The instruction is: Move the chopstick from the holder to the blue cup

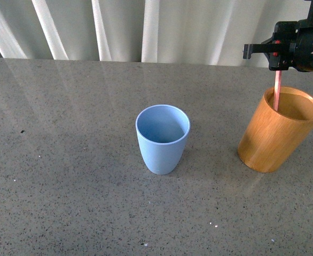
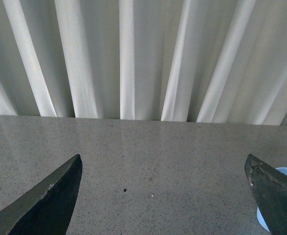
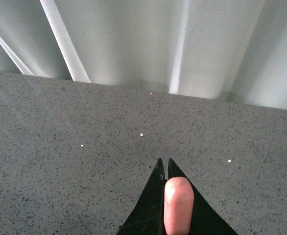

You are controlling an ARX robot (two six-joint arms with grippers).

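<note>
The light blue cup (image 1: 162, 138) stands upright and empty at the table's middle. The orange-brown wooden holder (image 1: 279, 129) stands at the right. The pale pink chopstick (image 1: 277, 90) rises from inside the holder. My right gripper (image 1: 277, 68) is above the holder, shut on the chopstick's upper part. In the right wrist view the chopstick's rounded end (image 3: 178, 203) shows between the closed dark fingertips of the right gripper (image 3: 163, 164). My left gripper (image 2: 163, 181) is open and empty over bare table, with the blue cup's rim (image 2: 286, 171) just showing behind one finger.
The grey speckled table (image 1: 65, 160) stretches to the left of the cup. White pleated curtains (image 1: 119, 26) hang behind the table's far edge.
</note>
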